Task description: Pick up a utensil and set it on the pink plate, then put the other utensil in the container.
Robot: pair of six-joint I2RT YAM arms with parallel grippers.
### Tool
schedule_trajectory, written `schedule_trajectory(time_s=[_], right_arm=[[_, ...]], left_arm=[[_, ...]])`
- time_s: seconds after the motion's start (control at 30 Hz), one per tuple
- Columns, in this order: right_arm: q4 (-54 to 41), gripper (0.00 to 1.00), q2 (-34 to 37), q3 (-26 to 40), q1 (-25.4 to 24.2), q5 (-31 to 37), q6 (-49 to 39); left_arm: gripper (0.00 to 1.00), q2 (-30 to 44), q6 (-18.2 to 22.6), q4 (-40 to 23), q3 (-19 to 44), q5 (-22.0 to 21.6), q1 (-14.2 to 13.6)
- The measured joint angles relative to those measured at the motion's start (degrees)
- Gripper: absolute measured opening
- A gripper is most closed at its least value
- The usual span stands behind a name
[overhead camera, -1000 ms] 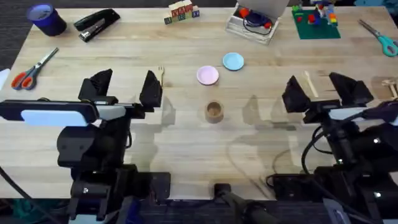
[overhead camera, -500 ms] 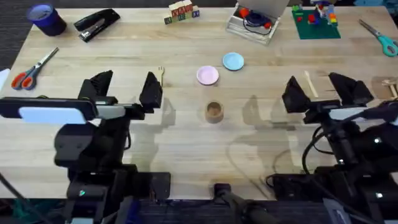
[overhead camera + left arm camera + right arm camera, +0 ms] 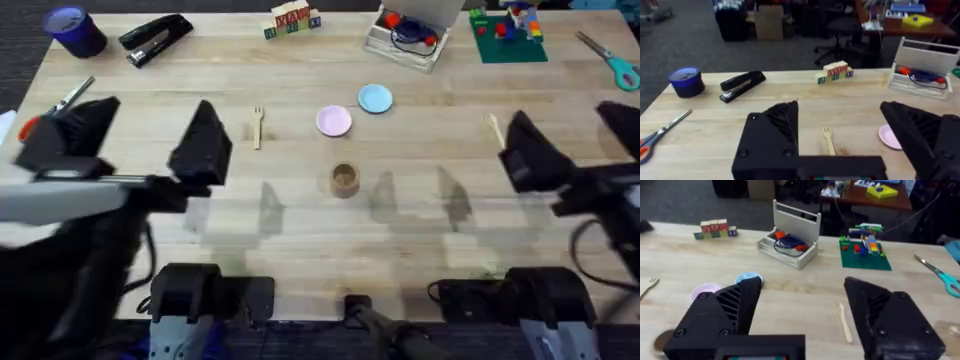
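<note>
Both arms have lifted and swung outward since a second ago, left gripper (image 3: pixel 150 130) and right gripper (image 3: pixel 575 140) spread wide and empty, so nothing's done yet: fork (image 3: pixel 258 126) lies at 9 o'clock from the pink plate (image 3: pixel 334 121), the other utensil (image 3: pixel 494 129) at 3 o'clock, container (image 3: pixel 344 180) at 6.

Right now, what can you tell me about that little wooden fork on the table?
The wooden fork is small, pale and flat-looking, with short tines at one end and a slim handle. It lies flat on the bare wooden table, tines pointing toward the far edge. The pink plate sits apart to its right. Nothing touches it; in the left wrist view it lies on the tabletop beyond the open left gripper, seen between its two black fingers.
</note>
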Motion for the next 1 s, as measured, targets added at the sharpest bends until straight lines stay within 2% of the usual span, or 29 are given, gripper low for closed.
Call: schedule_trajectory(time_s=[0.2,0.37,0.57,0.83,1.0], right_arm=[[-14.91,0.994,7.07,13.37,0.00,0.00,0.02],[-26.90,0.995,16.43,24.41,0.00,0.00,0.01],[-35.97,0.996,28.47,35.40,0.00,0.00,-0.01],[-44.01,0.996,40.32,44.53,0.00,0.00,-0.01],[-47.54,0.996,45.75,46.56,0.00,0.00,-0.01]], left_arm=[[0.993,9.05,0.00,-14.41,14.78,-0.02,0.00],[0.993,20.83,0.02,-27.14,27.54,-0.03,0.00],[0.993,35.56,0.04,-38.76,39.84,-0.03,0.00],[0.993,53.81,0.17,-50.67,51.81,0.04,0.00],[0.993,62.37,0.18,-53.73,55.90,0.04,0.00]])
